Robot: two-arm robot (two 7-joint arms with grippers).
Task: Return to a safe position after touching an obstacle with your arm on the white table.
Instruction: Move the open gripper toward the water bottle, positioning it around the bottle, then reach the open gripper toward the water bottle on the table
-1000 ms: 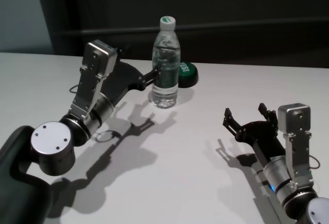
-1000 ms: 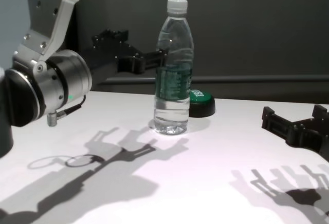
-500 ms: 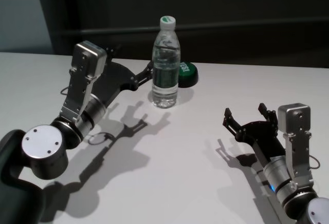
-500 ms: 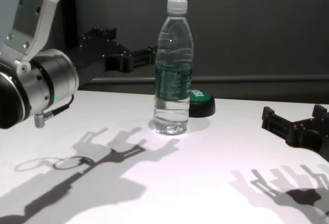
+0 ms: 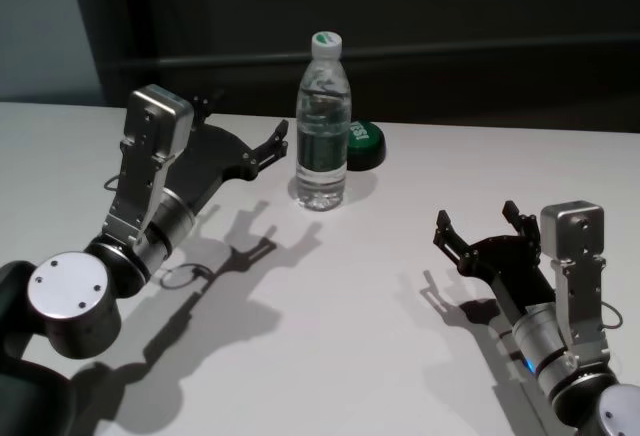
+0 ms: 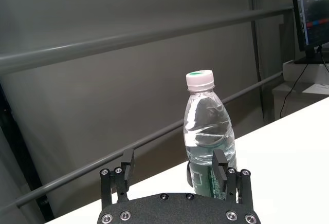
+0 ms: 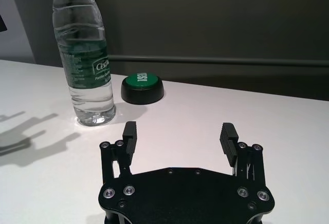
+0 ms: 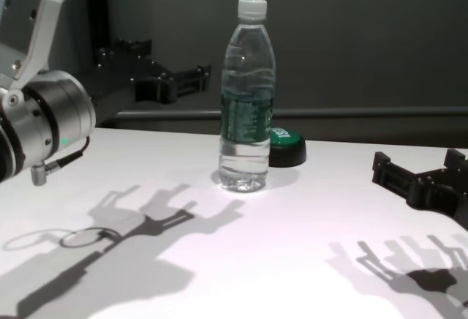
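Observation:
The obstacle, a clear water bottle (image 5: 322, 131) with a white cap and a dark green label, stands upright at the back of the white table (image 5: 350, 306). My left gripper (image 5: 243, 122) hovers open just to the bottle's left, a small gap away and touching nothing. The left wrist view looks over the open left gripper (image 6: 174, 161) at the bottle (image 6: 208, 131) a short way ahead. My right gripper (image 5: 476, 218) is open and empty above the table at the near right, well clear of the bottle (image 7: 85, 54).
A low button (image 5: 363, 144) with a green top and black base sits just behind and right of the bottle. A dark wall with a horizontal rail (image 8: 365, 113) runs behind the table's far edge. Arm shadows fall across the tabletop.
My left arm has drawn back to the left, so its fingers no longer reach the bottle. The bottle stays upright in place. The right arm has not moved.

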